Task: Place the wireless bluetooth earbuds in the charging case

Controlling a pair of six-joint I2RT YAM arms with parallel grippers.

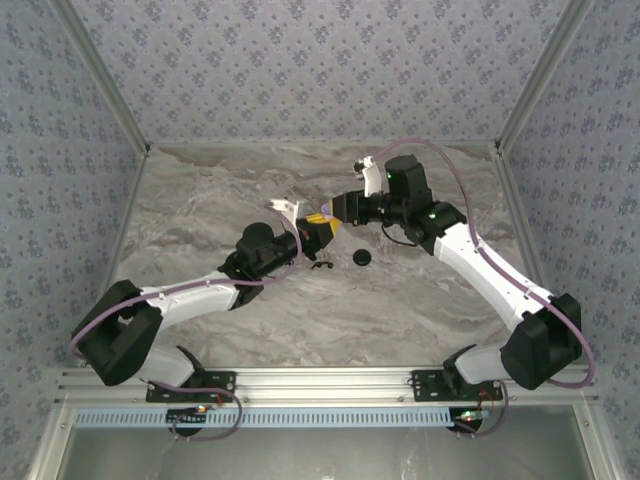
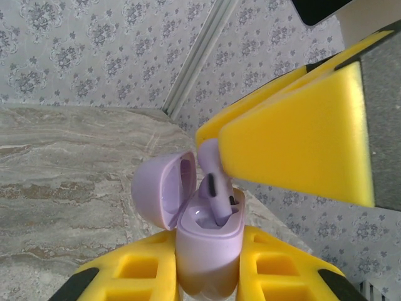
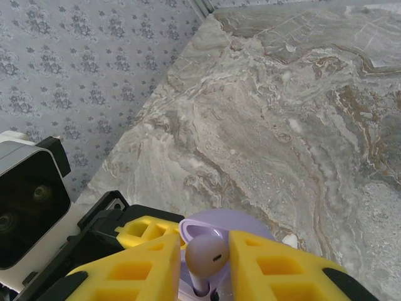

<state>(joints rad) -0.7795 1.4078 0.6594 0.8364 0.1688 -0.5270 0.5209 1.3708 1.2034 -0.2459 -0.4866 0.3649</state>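
No legible text, label, brand, number or sign anywhere. Just a repeating flower motif on the wallpaper [image 1: 300,60] and grey veining on the tabletop [image 1: 420,300], without letters or digits

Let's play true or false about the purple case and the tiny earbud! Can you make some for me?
1. The charging case has its lid open. True.
2. The left fingers hold the charging case. True.
3. The earbud lies loose, held by nothing. False: the right fingers hold it, with its stem in the case's opening.
4. The charging case is green. False: it is pale lilac.
5. A black disc lies on the table. True.
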